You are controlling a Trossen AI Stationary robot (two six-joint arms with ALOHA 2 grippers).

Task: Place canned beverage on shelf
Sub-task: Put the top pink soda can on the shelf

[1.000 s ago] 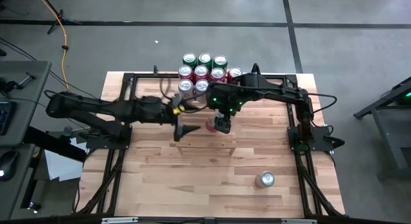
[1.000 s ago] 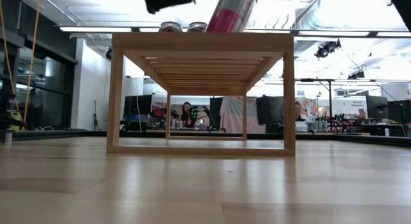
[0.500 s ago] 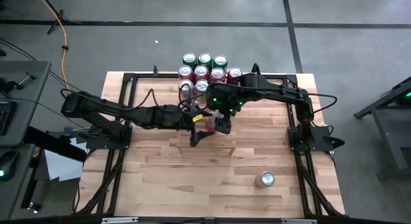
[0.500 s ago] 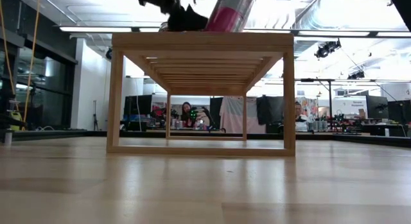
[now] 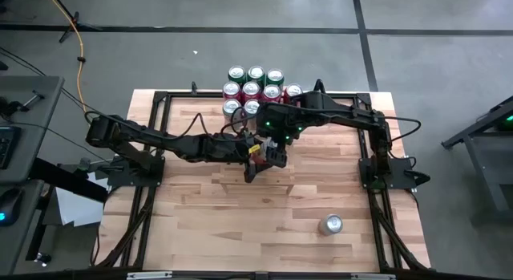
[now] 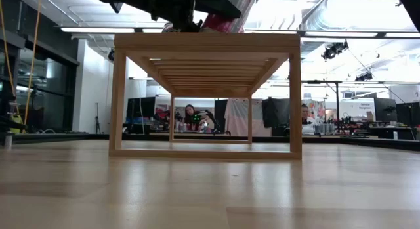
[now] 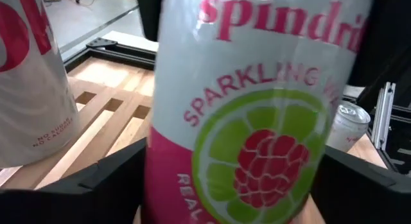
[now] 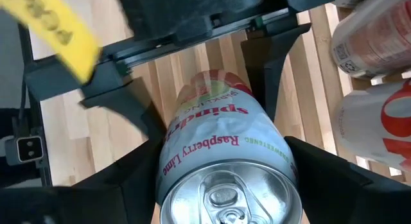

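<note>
A white-and-pink raspberry-lime can [image 8: 225, 153] is tilted over the light wooden slatted shelf [image 6: 207, 42], with its top toward the table's right. My right gripper [image 5: 276, 154] is shut on it from above. My left gripper [image 5: 252, 161] is open. It reaches in level from the table's left, and its fingers stand on either side of the can's lower body [image 7: 244, 121]. The can's pink lower end [image 6: 220, 22] is at the level of the shelf top. The shelf's front edge hides whether the can rests there. My right gripper pinches the can's upper body just below the rim [image 8: 168, 185] between its two fingers, which point down. The can leans, its top toward the table's right. My left gripper's fingers [image 8: 151, 124] flank the can's lower half; I cannot tell whether they touch it.
Several red, green and white cans [image 5: 252, 91] stand in rows at the shelf's far end. Some of them show close by in the wrist views [image 7: 29, 76] [image 8: 379, 89]. One loose can [image 5: 331, 225] stands on the tabletop near the front right. Black frame rails [image 5: 377, 176] run along both table sides.
My left gripper has moved toward the table's right along the shelf top. It has come up to the held can, and its fingers now stand on either side of it. The can stays tilted in my right gripper at the same place.
</note>
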